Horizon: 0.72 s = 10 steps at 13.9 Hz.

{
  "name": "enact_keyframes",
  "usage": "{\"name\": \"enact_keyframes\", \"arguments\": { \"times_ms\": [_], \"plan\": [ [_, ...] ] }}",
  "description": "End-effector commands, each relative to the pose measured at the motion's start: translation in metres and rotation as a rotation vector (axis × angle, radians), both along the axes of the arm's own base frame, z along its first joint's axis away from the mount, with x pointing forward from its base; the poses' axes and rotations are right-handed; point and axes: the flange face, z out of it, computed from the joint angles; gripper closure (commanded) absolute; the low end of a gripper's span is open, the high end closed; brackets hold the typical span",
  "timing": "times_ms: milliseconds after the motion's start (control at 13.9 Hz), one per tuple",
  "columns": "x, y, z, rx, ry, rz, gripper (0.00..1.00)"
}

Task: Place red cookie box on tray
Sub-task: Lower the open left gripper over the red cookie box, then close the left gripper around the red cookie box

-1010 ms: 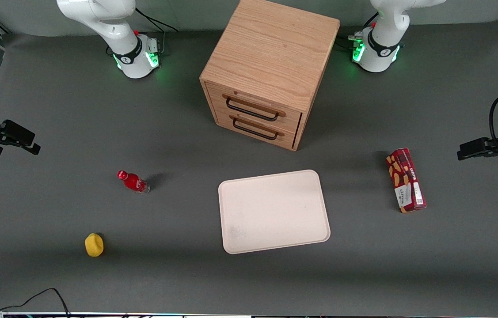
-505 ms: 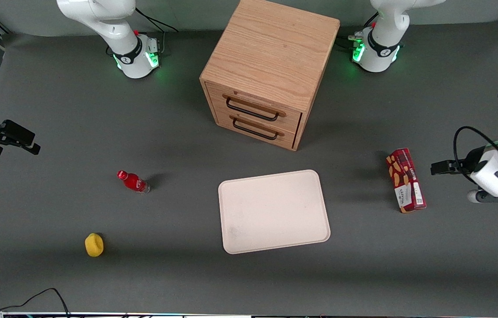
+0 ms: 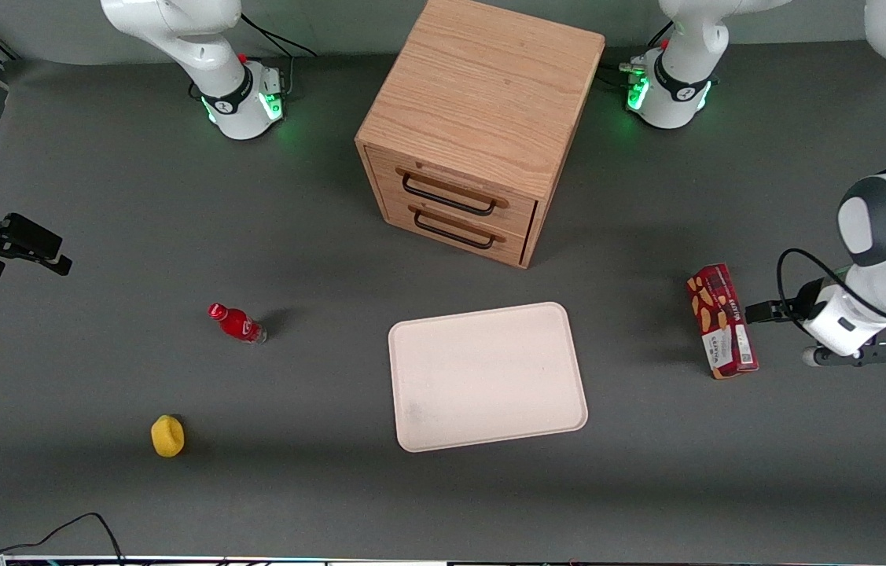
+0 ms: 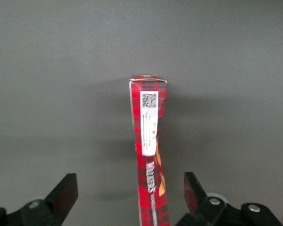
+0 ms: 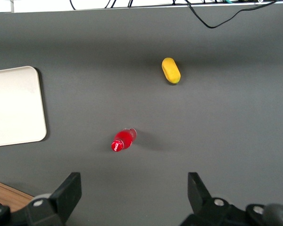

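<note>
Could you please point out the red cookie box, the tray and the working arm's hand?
red cookie box (image 3: 722,321), front view, top face.
tray (image 3: 487,376), front view, bare middle.
hand (image 4: 130,190), left wrist view, midway between its open fingertips, over the box.

The red cookie box (image 4: 150,155) carries a white label patch with a QR code (image 4: 149,100) at the label's upper end; small print below the code is too fine to read. White lettering runs lengthwise along the box's dark-red face past the label, but its letters cannot be made out. In the front view the red cookie box (image 3: 722,321) shows white patches with illegible print. The tool (image 4: 130,197) bears no readable marking. No other text, number or sign can be read.
</note>
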Motion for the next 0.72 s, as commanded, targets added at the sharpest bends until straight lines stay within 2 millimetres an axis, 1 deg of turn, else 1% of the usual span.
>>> {"name": "enact_keyframes", "arguments": {
  "times_ms": [0,289,505,577,649],
  "plan": [
    [0.002,-0.011,-0.022,-0.018,-0.017,0.038,0.0],
    [-0.007,-0.017,-0.046,-0.011,-0.035,0.031,0.0],
    [-0.015,-0.036,-0.071,-0.007,-0.074,0.03,0.0],
    [-0.017,-0.035,-0.073,-0.006,-0.073,0.031,0.07],
    [-0.017,-0.035,-0.073,-0.006,-0.067,0.03,0.22]
  ]
}}
